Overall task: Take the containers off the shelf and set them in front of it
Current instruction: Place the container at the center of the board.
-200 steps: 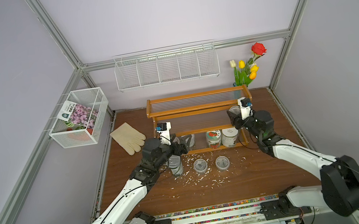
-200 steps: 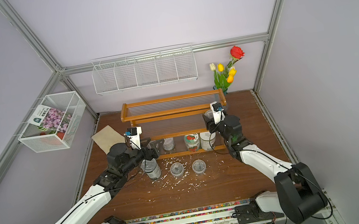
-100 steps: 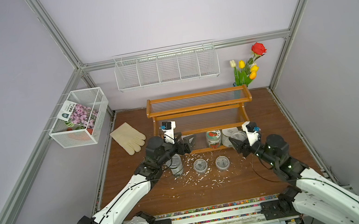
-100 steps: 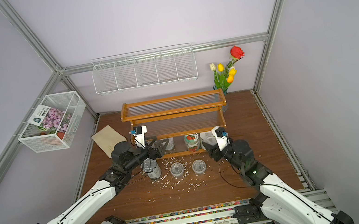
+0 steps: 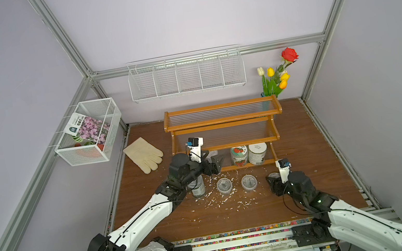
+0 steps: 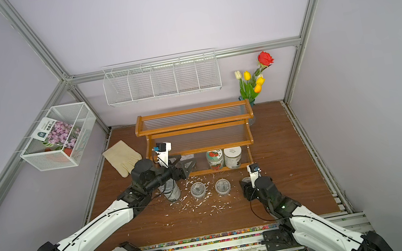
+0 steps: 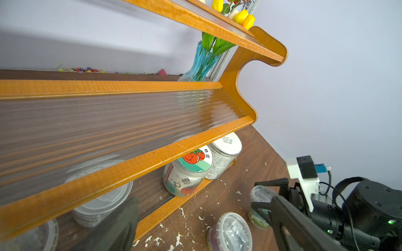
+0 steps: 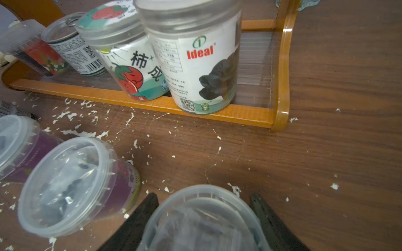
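Right gripper (image 8: 203, 196): jaws part-way apart, clamped on a lidded tub (image 8: 200, 223); one dark finger (image 8: 139, 219) hugs each side of the clear wall. Cannot tell whether the tub's base meets the table (image 5: 306, 142).

Left gripper (image 5: 214, 160): jaws spread wide, nothing between them. It sits well above the bottom tier of the shelf (image 5: 225, 145), toward that tier's left end. In the left wrist view one blurred finger (image 7: 117, 226) lies in front of a shelf tin (image 7: 102, 202) standing on that tier; contact cannot be told.

On the bottom tier, going right from that tin: red-fruit jar (image 5: 239, 155), then white-lidded jar (image 5: 257, 153), the two side by side and touching or nearly so, both upright. Left of the tin, a corner tub (image 8: 32, 47) with a red label, seen in both wrist views.

In front of the shelf, on the table: second tub (image 5: 249, 182) just beside the gripped one; third tub (image 5: 224, 185) next along; front tin (image 5: 197, 189), partly under the left arm. All upright, in a loose row.

White flakes (image 5: 222, 200) are scattered around the row. A cream glove (image 5: 144, 154) lies flat left of the shelf. A blue vase (image 7: 202, 63) of flowers stands behind the shelf's right end.
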Action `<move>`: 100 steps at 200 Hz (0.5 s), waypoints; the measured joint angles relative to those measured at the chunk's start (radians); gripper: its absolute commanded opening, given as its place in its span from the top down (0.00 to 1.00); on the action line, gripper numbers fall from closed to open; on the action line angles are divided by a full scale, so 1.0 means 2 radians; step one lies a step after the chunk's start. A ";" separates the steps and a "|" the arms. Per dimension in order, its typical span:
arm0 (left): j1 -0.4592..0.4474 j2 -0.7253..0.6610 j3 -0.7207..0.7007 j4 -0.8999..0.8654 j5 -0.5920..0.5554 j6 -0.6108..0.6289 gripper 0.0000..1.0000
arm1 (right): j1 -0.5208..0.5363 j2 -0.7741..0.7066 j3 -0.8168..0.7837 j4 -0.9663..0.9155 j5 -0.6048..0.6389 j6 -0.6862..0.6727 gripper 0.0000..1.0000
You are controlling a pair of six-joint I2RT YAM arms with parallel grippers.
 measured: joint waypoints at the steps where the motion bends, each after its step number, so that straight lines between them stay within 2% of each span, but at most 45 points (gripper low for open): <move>1: 0.000 0.000 0.000 0.000 0.000 0.000 0.03 | 0.000 0.002 0.000 0.002 0.001 0.001 0.43; 67: 0.000 -0.002 0.000 -0.014 -0.005 0.011 0.02 | 0.020 0.066 0.000 0.086 0.051 0.018 0.34; 100: 0.000 -0.002 0.000 -0.022 -0.008 0.017 0.02 | 0.021 0.103 0.000 0.114 0.065 0.018 0.25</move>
